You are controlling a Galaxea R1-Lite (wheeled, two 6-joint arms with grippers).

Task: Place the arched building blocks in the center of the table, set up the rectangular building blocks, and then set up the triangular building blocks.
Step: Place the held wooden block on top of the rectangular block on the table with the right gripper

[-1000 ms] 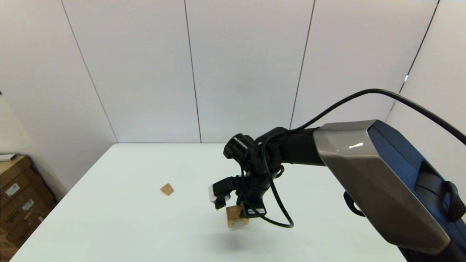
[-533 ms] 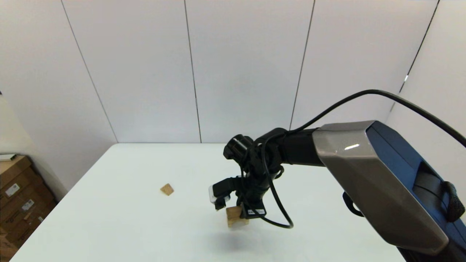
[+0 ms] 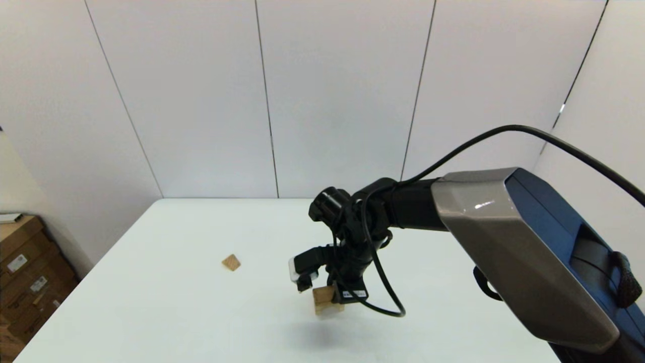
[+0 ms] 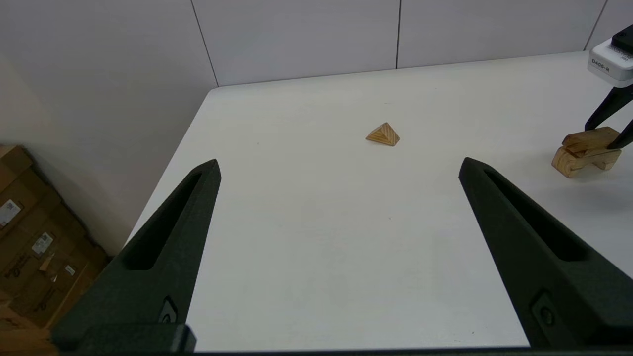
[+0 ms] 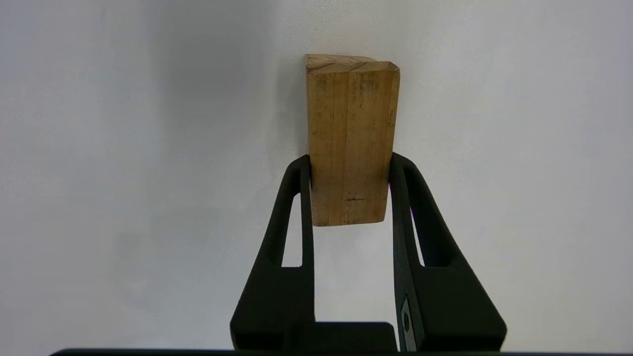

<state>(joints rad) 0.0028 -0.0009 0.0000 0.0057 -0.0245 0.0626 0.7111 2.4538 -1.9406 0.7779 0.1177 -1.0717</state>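
Right gripper (image 5: 350, 165) clamps rectangular block (image 5: 350, 138); camera (image 4: 612, 62) "D405-R".

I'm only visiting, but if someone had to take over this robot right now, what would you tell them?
Right hand: shut on the rectangular block, which appears to sit on the arched block near the middle of the table.
Left hand: open, holding nothing, at the table's left side.
Triangular block: lying alone on the table, left of the stack.
Done: arch placed.
Left: release the rectangle, then set up the triangle.
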